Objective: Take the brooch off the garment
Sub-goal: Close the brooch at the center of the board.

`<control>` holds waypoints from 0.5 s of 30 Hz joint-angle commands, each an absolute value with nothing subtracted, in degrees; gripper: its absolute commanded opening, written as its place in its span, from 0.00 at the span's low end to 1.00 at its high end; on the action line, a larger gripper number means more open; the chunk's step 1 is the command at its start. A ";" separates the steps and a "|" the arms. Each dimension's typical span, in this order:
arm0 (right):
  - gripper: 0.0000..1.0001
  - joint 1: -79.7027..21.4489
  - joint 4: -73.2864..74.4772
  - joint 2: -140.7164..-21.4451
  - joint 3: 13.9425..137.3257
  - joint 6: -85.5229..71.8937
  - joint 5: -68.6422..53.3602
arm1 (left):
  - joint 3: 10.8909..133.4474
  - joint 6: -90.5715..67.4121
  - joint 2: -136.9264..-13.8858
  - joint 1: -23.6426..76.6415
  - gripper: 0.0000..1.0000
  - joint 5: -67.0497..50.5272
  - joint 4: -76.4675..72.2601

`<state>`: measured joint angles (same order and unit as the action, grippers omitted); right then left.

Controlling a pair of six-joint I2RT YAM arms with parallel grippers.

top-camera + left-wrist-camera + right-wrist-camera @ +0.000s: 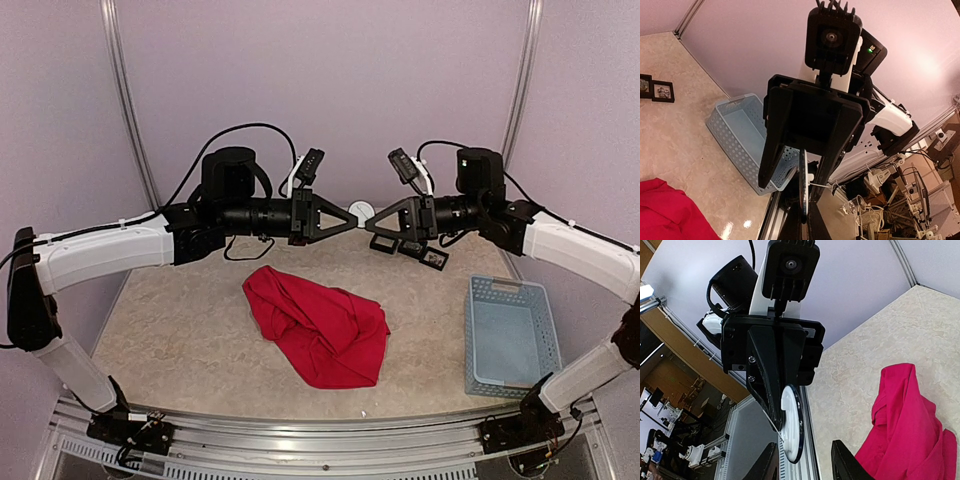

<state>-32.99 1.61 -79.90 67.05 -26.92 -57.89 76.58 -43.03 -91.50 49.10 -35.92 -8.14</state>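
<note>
The brooch, a white disc held high at 12 o'clock from the garment, is clamped from 9 o'clock by the left gripper, while the right gripper, at 3 o'clock, has its fingers spread either side of its edge.

Pale blue perforated plastic basket sits lower right on the beige marbled table, open side up. Small black square cases lie right of center, up-left of basket.
</note>
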 commanded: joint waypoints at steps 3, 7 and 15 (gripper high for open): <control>0.35 -33.49 0.18 -81.38 69.33 -28.30 -59.18 | 76.29 -43.07 -91.23 48.91 0.00 -37.19 -9.01; 0.30 -33.49 -1.48 -81.65 69.27 -28.83 -59.18 | 76.04 -42.93 -91.22 49.03 0.00 -37.09 -8.96; 0.26 -33.49 -3.40 -82.19 69.08 -31.07 -58.99 | 76.09 -42.71 -91.30 49.22 0.00 -37.09 -8.96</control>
<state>-33.01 -1.45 -81.03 67.88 -29.56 -58.67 76.58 -43.22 -91.50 49.10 -36.21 -8.14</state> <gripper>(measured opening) 0.262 0.018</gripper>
